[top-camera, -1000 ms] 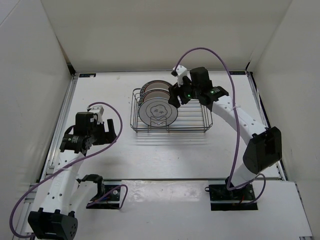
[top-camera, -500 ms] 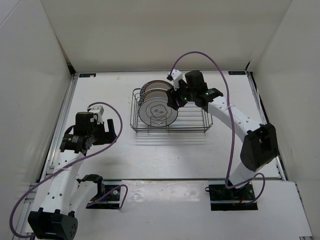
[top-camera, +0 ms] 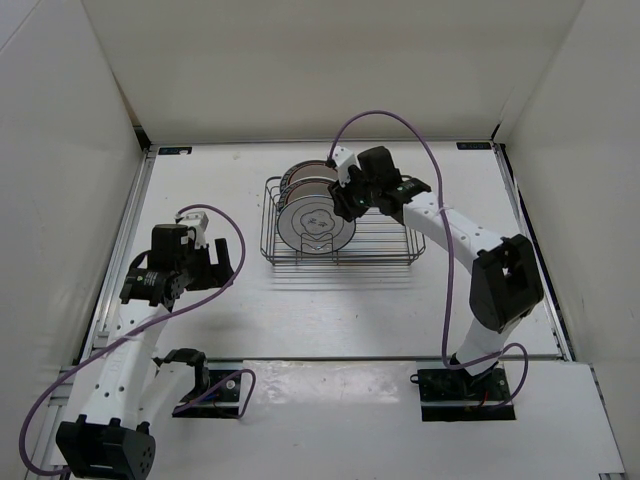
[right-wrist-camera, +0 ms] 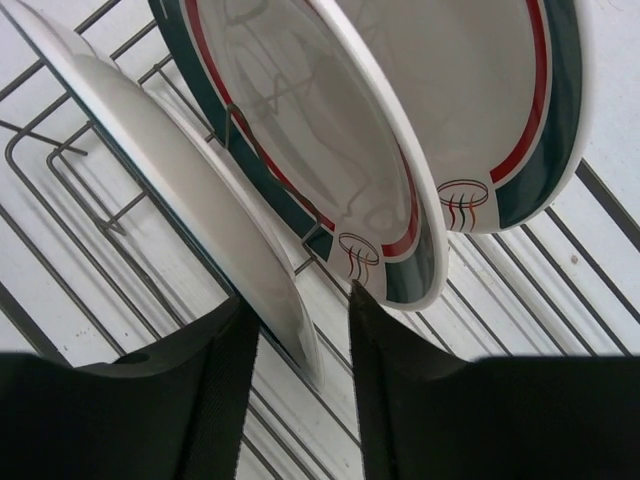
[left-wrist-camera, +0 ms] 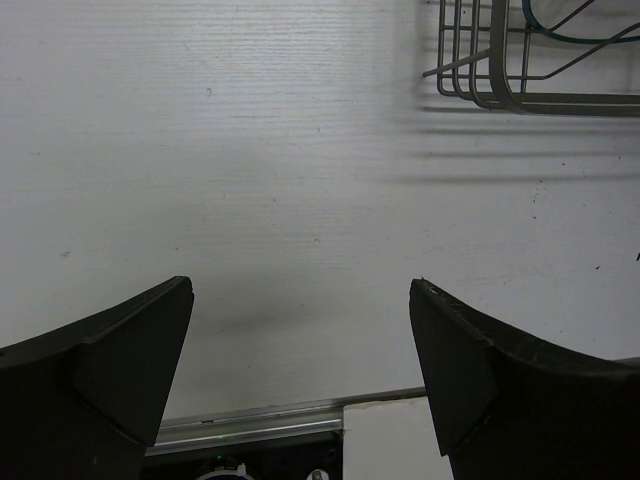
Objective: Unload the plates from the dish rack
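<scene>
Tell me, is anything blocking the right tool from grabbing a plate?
No, nothing visible blocks it. The right tool has a finger on either side of the nearest plate's edge in the dish rack. The two red-and-teal plates stand beyond it.

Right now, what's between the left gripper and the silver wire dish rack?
Only bare white table separates left gripper from dish rack; the left wrist view shows it.

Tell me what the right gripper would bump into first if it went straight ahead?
Probably the front plate. Its rim sits right between the closing fingers of the right gripper, so it looks like the first thing in the way.
</scene>
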### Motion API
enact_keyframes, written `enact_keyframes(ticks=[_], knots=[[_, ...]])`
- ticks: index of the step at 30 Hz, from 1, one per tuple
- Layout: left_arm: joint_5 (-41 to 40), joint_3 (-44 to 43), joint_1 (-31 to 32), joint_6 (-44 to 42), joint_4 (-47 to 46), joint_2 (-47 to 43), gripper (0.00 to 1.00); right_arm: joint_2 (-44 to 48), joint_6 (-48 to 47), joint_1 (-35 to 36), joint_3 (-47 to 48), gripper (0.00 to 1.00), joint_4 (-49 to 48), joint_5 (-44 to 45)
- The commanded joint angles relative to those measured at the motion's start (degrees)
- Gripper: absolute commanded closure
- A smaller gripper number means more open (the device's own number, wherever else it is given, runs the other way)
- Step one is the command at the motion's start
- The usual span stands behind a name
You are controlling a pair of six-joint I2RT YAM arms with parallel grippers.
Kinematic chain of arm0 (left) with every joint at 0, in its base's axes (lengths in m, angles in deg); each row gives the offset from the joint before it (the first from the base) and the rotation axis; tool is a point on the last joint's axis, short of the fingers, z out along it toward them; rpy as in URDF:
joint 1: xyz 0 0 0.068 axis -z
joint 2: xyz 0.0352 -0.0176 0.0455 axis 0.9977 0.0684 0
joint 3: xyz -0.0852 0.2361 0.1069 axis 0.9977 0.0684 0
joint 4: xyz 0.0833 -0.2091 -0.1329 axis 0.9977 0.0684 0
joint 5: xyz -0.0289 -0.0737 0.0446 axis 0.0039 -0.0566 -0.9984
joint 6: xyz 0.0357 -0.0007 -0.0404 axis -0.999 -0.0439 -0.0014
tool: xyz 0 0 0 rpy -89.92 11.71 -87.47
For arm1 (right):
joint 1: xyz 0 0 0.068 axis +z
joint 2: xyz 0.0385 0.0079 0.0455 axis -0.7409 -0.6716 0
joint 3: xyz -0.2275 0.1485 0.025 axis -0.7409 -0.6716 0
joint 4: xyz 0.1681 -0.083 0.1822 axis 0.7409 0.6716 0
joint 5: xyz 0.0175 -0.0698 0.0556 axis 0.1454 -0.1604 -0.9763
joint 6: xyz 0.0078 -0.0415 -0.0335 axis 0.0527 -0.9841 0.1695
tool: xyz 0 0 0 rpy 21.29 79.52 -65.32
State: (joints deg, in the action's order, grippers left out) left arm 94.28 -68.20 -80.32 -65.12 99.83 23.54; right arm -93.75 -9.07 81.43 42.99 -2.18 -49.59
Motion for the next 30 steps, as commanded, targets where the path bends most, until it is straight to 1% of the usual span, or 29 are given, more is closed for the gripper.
enact_keyframes(ticks=[1,6,11,13,16,20,23,25,26,28,30], knots=[[1.07,0.29,0.13,-0.07,-0.38,-0.16,0.0,-0.32,-0.28,0.74,3.12,0.57,-3.47,2.25],[0.99,0.2,0.22,-0.24,-0.38,0.37,0.0,-1.11,-0.63,1.53,4.35,0.61,-2.95,4.1],[1.07,0.12,0.13,-0.16,-0.47,0.37,0.0,-1.46,-0.63,2.32,4.79,0.68,-2.95,6.91],[1.16,0.03,0.13,-0.24,-0.73,0.46,0.0,-1.37,-0.45,2.32,4.79,0.68,-3.12,7.53],[1.07,0.12,0.13,-0.16,-0.55,0.55,0.0,-1.11,-0.54,2.67,4.88,0.72,-3.12,8.85],[1.25,0.21,0.22,0.02,-0.64,1.6,0.0,-1.28,-0.19,2.85,5.31,0.72,-3.57,9.73],[2.04,-0.41,0.13,-0.24,0.15,2.22,0.0,-1.72,-0.72,3.2,6.72,0.77,-2.6,10.17],[2.13,0.03,0.22,-0.33,-0.72,1.69,0.0,-1.2,-0.89,3.2,7.07,0.81,-2.6,12.61],[1.95,0.2,0.13,-0.33,-0.99,0.91,0.0,-1.02,-0.98,3.2,6.9,0.81,-2.77,12.89],[2.3,0.29,0.22,-0.33,-1.17,0.81,0.0,-0.15,-1.16,2.94,7.16,0.86,-3.3,13.77],[2.74,0.12,0.13,-0.33,-1.17,1.07,0.0,0.12,-1.07,3.2,7.95,0.88,-3.47,13.77]])
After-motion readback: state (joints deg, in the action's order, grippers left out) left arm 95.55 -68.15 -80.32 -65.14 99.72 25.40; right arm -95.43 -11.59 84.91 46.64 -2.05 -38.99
